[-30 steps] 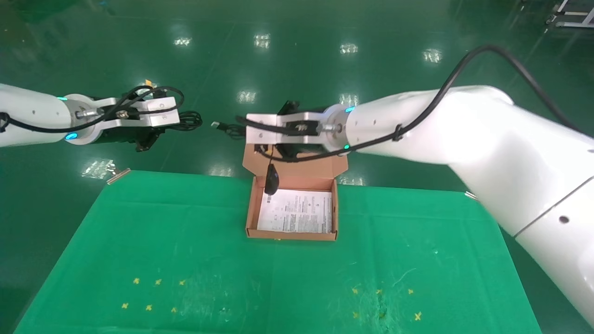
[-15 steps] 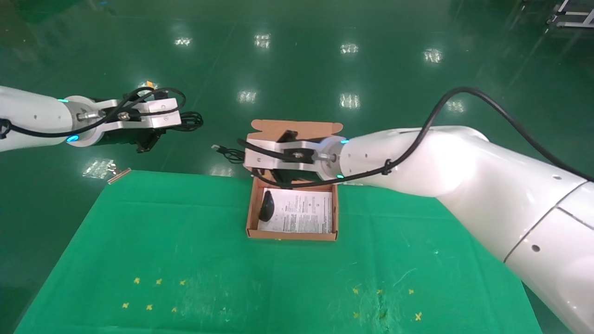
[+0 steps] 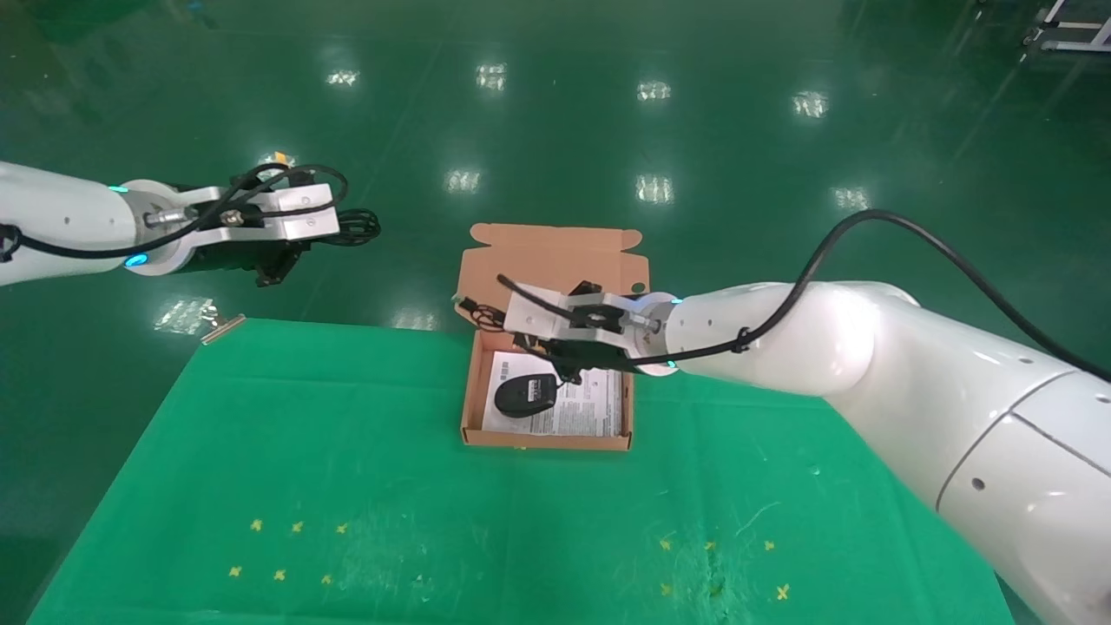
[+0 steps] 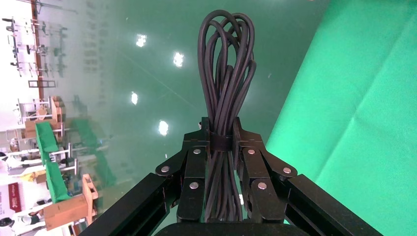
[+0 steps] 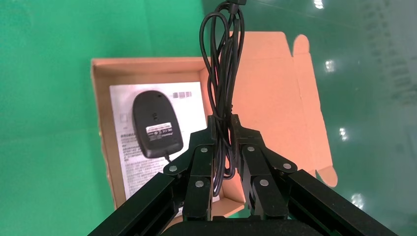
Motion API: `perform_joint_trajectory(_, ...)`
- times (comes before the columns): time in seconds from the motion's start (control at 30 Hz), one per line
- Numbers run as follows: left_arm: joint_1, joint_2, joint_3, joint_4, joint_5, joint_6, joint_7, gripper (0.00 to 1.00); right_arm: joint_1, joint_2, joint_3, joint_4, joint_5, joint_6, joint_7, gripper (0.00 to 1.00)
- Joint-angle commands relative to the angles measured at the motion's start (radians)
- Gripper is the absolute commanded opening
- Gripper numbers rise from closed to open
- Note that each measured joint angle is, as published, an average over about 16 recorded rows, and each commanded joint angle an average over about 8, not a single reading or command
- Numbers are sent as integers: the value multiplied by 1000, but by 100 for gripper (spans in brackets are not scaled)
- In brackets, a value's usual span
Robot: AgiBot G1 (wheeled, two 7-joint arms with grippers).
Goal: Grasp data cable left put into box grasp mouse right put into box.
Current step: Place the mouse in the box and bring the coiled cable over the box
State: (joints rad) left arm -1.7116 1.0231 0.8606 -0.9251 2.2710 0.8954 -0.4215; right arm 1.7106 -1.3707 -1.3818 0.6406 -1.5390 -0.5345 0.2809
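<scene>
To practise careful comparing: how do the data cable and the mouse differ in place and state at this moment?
The data cable is a coiled bundle held off the table by the left gripper; the mouse lies in the box on its printed sheet. The data cable is gripped directly, whereas the right gripper clamps only the mouse's cord. Both are black.

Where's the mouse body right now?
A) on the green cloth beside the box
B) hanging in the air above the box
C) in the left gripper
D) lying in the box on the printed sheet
D: the mouse lies bottom-up on the white sheet inside the box, while the right gripper pinches only its cord.
</scene>
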Motion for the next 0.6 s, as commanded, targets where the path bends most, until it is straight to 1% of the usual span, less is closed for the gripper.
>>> perform_joint_trajectory(0.03,0,0,0,-1,0,0,-1,0,-7,-1,-6,-8,17,9,10,0)
perform_joint_trajectory(0.07,0,0,0,-1,1,0,-1,0,-8,-1,-10,-8,22,11,13,8)
perform_joint_trajectory(0.3,1,0,0,-2,1,1,-2,0,-10,2,-33,-9,43,17,22,96)
perform_joint_trajectory(0.33,1,0,0,-2,1,1,-2,0,-11,4,-35,-6,45,17,22,100)
perform_joint_trajectory(0.6,23,24,2,3,-20,-13,6,0,-15,31,-46,26,46,29,36,100)
